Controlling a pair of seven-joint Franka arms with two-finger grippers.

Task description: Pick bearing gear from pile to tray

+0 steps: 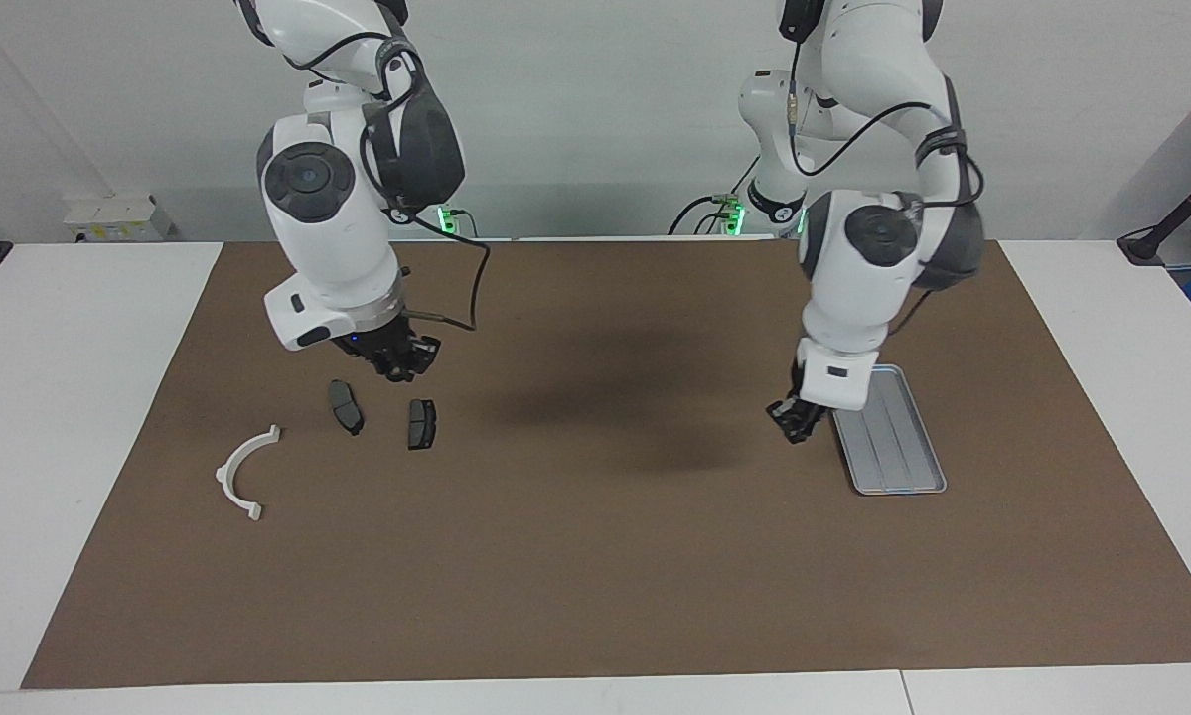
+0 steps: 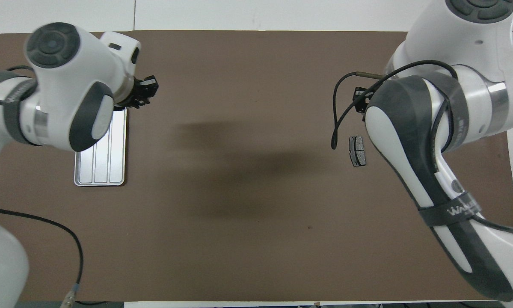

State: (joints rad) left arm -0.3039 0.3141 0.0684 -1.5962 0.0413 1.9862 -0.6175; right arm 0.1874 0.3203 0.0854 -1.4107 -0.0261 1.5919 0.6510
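The silver ribbed tray [image 1: 891, 442] lies flat toward the left arm's end of the table and also shows in the overhead view [image 2: 102, 162]. My left gripper [image 1: 792, 422] hangs raised beside the tray's long edge that faces the table's middle; it also shows in the overhead view [image 2: 146, 91]. The pile lies toward the right arm's end: a white curved bracket [image 1: 246, 473] and two dark brake pads [image 1: 345, 406] [image 1: 421, 423]. My right gripper [image 1: 397, 359] is raised over the mat just above the pads. No small black gear shows on the mat.
A brown mat [image 1: 595, 556] covers the table, with white table top around it. In the overhead view the right arm hides the bracket and one pad; only one pad [image 2: 357, 150] shows. Cables hang from both wrists.
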